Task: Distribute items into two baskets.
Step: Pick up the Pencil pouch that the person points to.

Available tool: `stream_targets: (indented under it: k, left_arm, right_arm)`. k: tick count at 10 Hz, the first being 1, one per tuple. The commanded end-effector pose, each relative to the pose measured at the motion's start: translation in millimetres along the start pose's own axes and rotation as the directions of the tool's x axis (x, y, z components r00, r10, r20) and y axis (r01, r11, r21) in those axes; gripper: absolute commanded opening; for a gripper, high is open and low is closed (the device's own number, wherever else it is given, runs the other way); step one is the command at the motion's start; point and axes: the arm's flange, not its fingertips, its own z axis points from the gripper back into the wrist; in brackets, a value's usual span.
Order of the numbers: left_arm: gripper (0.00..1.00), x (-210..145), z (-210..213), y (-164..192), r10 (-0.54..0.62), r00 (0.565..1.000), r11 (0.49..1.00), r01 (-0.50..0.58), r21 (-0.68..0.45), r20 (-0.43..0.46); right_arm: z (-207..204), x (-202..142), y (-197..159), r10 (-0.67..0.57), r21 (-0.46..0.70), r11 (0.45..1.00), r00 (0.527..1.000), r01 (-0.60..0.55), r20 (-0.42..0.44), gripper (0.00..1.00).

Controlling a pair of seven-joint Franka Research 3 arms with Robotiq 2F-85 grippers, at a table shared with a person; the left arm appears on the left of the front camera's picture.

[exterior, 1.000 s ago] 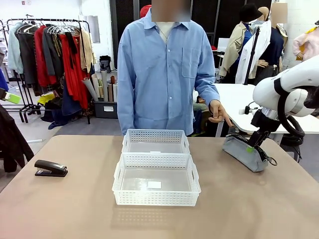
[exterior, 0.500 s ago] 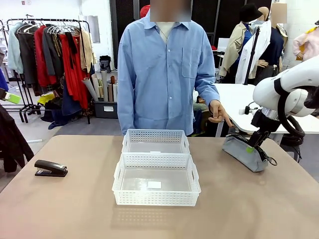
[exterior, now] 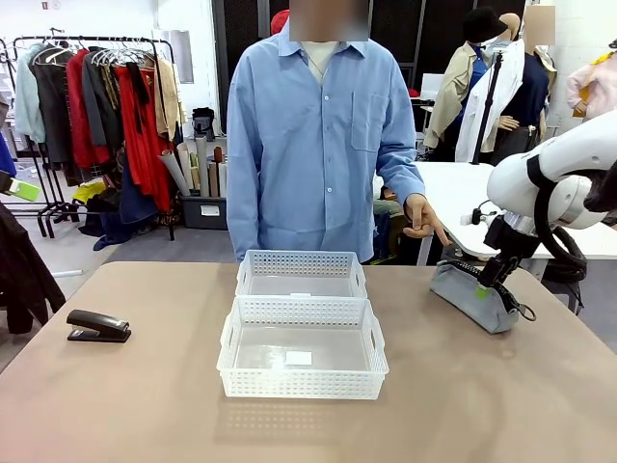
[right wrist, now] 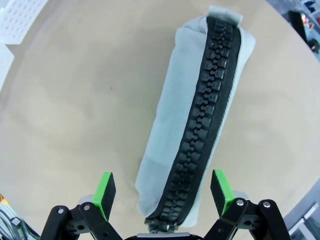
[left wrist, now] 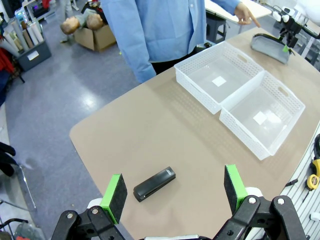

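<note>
Pouch bag (right wrist: 195,125) beneath right hand (right wrist: 162,181), spread wide, left hand (left wrist: 174,176) likewise, above stapler (left wrist: 154,183)

Matt grey cloth pouch (right wrist: 160,150) with ribbed black zipper (right wrist: 200,130); white perforated plastic baskets (exterior: 301,384), faintly glossy; smooth black stapler (exterior: 97,326); smooth, matt tan counter (exterior: 145,405).

The pouch (right wrist: 167,125) is grey with a black toothed strip, the stapler (left wrist: 154,183) plain black, the surface (exterior: 145,405) tan. The near basket (exterior: 302,384) and far basket (exterior: 301,260) are white, their walls patterned with rows of small holes. The left claw (left wrist: 174,189) and right claw (right wrist: 163,192) are black with green pads (right wrist: 105,190).
</note>
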Motion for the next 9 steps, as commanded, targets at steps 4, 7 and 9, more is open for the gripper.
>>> stream_targets:
  k: [4, 7, 9]
  left_arm:
    - [1.00, 0, 0, 1, -0.014, 1.000, 1.000, 0.015, -0.015, 0.012]
    - [1.00, 0, 0, 1, -0.014, 1.000, 1.000, 0.015, -0.015, 0.012]
    - [1.00, 0, 0, 1, -0.014, 1.000, 1.000, 0.015, -0.015, 0.012]
  right_arm:
    - [-18, 22, -29, 0.072, -0.041, 0.997, 0.997, -0.072, -0.002, 1.00]
    - [-20, 26, -30, 0.063, -0.033, 0.997, 0.998, -0.063, 0.004, 0.83]
    - [-21, 26, -31, 0.063, -0.037, 0.997, 0.998, -0.063, 0.006, 0.50]
